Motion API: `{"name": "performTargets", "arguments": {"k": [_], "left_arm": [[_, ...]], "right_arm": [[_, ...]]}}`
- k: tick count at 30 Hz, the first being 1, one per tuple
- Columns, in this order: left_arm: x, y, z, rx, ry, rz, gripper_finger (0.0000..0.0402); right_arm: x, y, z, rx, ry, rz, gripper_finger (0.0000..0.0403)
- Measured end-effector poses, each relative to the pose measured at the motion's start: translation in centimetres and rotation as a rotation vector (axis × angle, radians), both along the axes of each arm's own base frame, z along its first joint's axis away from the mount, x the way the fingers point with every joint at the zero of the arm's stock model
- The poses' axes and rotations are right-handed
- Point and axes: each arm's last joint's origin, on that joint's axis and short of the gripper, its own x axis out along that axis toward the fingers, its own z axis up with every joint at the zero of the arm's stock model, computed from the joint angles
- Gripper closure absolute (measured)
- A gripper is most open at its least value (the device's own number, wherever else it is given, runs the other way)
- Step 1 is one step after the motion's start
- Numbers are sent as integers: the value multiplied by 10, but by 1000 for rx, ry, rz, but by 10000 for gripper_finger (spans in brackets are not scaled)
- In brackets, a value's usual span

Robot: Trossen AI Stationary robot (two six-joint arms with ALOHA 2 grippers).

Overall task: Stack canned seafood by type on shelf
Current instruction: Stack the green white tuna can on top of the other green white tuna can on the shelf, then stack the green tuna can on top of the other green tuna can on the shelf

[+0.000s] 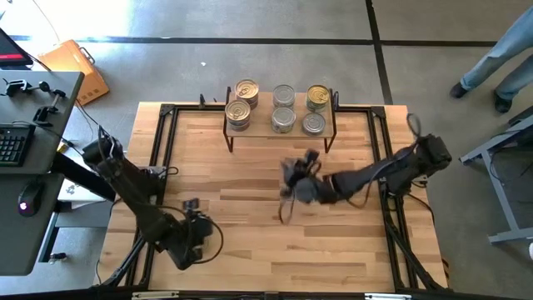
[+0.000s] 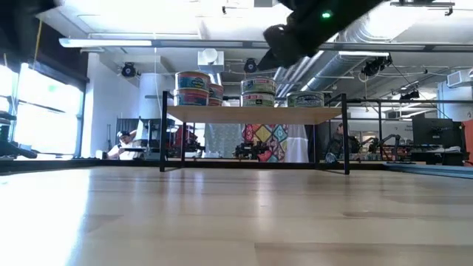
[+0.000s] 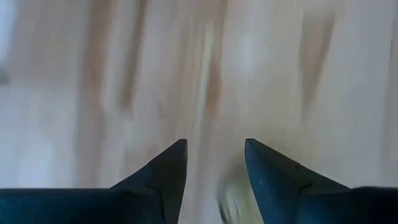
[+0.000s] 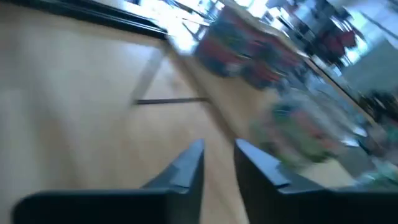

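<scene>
From above you see the shelf (image 1: 281,125) at the table's (image 1: 250,225) far edge carrying tins in 6 spots, some stacked two high, labels unreadable, while wrist views alone show the right gripper (image 4: 219,163) and left gripper (image 3: 215,163) parted, holding nothing.

Lying on a dark desk at the table's left, a keyboard (image 1: 10,143) and mouse (image 1: 25,204), resting on the grey floor nearby an orange case (image 1: 77,68), standing at the far right corner a person's legs (image 1: 500,58) in blue trousers.
</scene>
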Motion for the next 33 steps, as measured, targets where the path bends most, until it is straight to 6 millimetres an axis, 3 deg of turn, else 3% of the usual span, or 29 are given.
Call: {"name": "performTargets", "arguments": {"k": [5, 11, 18, 23, 28, 33], "left_arm": [[-32, -4, -3, -81, 231, 175, 261], [-61, -18, -7, -99, 208, 309, 272], [-74, -29, -23, -121, 164, 397, 273], [-76, -39, -45, -252, 137, 374, 273], [-78, -34, -76, -335, 99, 385, 273], [-68, -24, -106, -410, 13, 373, 273]], "right_arm": [[3, -53, 20, 28, 12, -151, 393], [4, -105, 21, 140, -4, -178, 388], [5, -119, 21, 197, -3, -117, 402], [9, -85, 23, 222, 4, 31, 401], [7, -21, 23, 268, 37, 278, 401], [-10, 43, 19, 310, 80, 447, 401]]}}
